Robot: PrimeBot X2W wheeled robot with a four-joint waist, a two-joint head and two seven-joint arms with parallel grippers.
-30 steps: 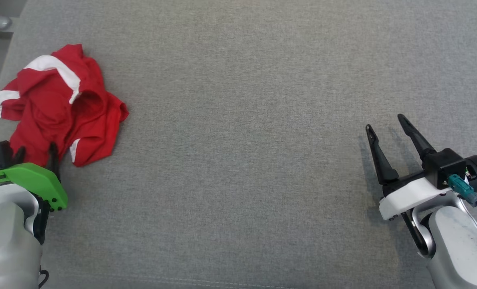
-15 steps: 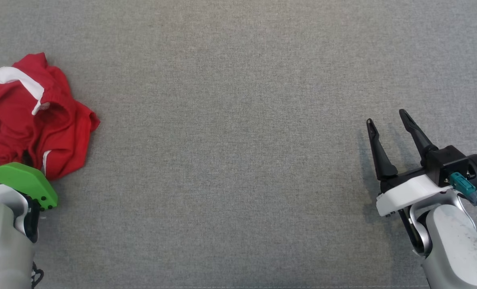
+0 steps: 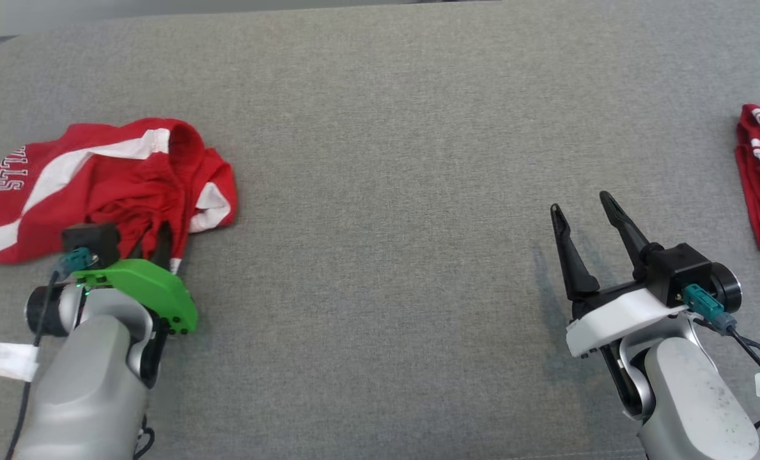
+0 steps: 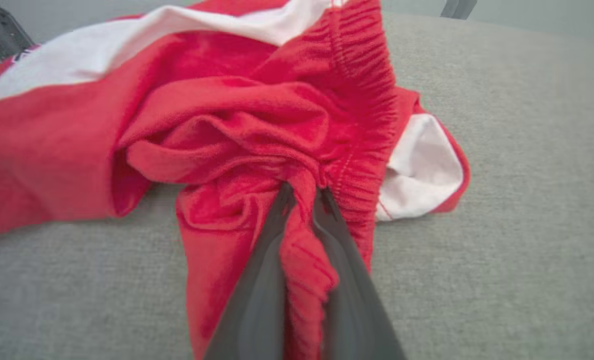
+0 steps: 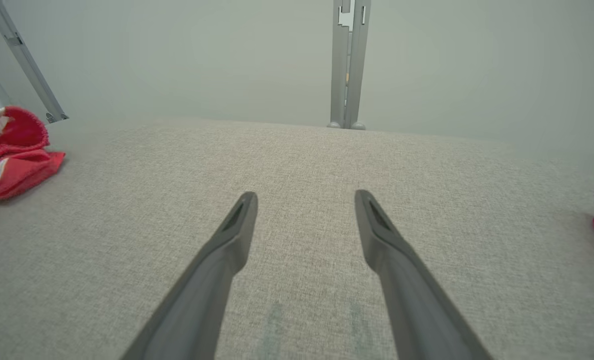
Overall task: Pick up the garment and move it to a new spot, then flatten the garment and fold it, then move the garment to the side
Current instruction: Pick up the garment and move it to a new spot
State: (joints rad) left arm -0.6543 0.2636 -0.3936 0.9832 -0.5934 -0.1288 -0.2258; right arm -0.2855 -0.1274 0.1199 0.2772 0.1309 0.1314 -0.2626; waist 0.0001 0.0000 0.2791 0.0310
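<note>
left jaws: clenched on bunched cloth by the waistband (image 4: 371, 100) | right jaws: released, idle | garment (image 3: 108, 185): soft, light, floppy, should drape when lifted; waistband likely the surest hold

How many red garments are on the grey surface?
2. The crumpled garment lies at the left, pinched by the left gripper; the second garment lies at the right edge, partly cut off.
</note>
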